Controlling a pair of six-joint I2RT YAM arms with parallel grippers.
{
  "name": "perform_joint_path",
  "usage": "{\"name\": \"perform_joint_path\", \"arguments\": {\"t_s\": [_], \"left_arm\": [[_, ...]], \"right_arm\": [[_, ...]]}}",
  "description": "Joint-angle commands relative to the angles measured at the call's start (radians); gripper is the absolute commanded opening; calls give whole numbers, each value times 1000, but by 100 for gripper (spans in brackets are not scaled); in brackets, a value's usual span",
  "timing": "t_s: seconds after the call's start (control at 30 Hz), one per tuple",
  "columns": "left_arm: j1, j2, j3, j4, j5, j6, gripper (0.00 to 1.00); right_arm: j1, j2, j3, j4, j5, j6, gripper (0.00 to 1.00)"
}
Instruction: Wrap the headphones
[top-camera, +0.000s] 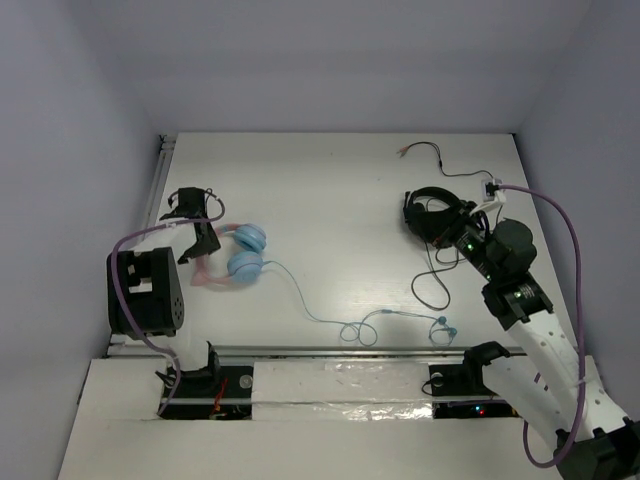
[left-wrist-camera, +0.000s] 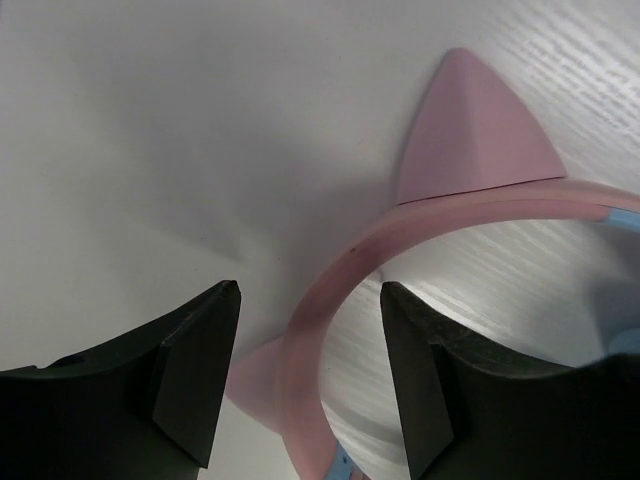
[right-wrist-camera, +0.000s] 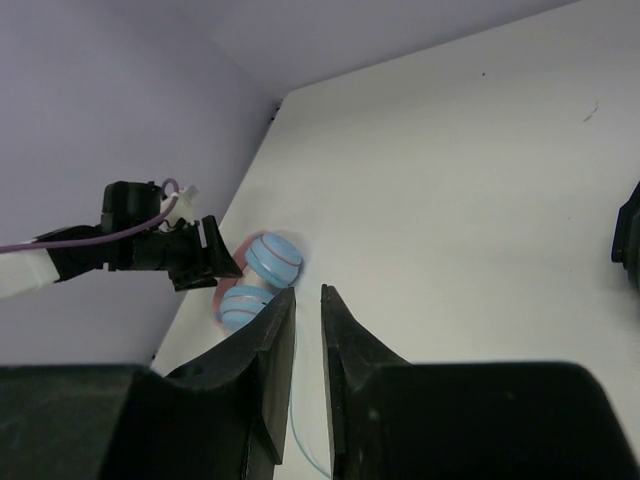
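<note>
The headphones (top-camera: 246, 238) lie at the table's left, light-blue earcups side by side, pink headband (top-camera: 205, 272) toward the left edge. Their thin blue cable (top-camera: 298, 300) trails right in loose loops along the near edge. My left gripper (top-camera: 204, 243) hangs over the headband. In the left wrist view it (left-wrist-camera: 310, 295) is open, the pink band (left-wrist-camera: 480, 200) with its cat ear (left-wrist-camera: 470, 130) passing between the jaws and touching neither. My right gripper (top-camera: 443, 226) is far right; its jaws (right-wrist-camera: 308, 292) stand a narrow gap apart, holding nothing. The headphones (right-wrist-camera: 272, 258) show beyond them.
Black headphones (top-camera: 428, 205) with a black cable (top-camera: 432, 285) lie under my right gripper at the right. Another dark lead (top-camera: 432, 150) runs along the back right. A purple wall stands close on the left. A metal rail (top-camera: 330, 352) borders the near edge.
</note>
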Motion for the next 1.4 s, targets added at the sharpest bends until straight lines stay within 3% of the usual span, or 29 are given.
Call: {"name": "perform_joint_path", "arguments": {"t_s": [0.0,0.17,0.37,0.4,0.47,0.73,1.0,1.1,1.17,1.23,1.27,1.37], "left_arm": [[25,38,41,12,33,11,55],[25,65,27,38,99,21,49],[-7,82,18,45,134,20,28],[-7,85,18,47,142,21,17],[-18,93,21,48,146,23,13],[-38,79,7,50,174,18,40],[-90,107,-5,36,214,-11,39],[-111,107,-16,36,218,-20,35],[-122,108,-8,35,203,-19,23],[-122,96,5,28,179,-11,4],[-122,73,7,27,176,-9,0],[-122,-6,21,22,174,8,0]], "right_arm": [[7,-23,8,34,1,-14,23],[7,-28,6,39,-12,-11,23],[7,-3,8,53,-19,-6,23],[7,-4,8,51,-18,-6,23],[7,-4,6,53,-15,-8,23],[7,11,13,53,-5,-11,24],[7,22,5,61,-7,1,24],[7,19,0,64,-2,6,24],[7,19,-9,68,-1,12,24],[7,19,-12,67,-7,14,23],[7,19,-17,65,-8,15,23],[7,20,-32,64,-36,6,23]]}}
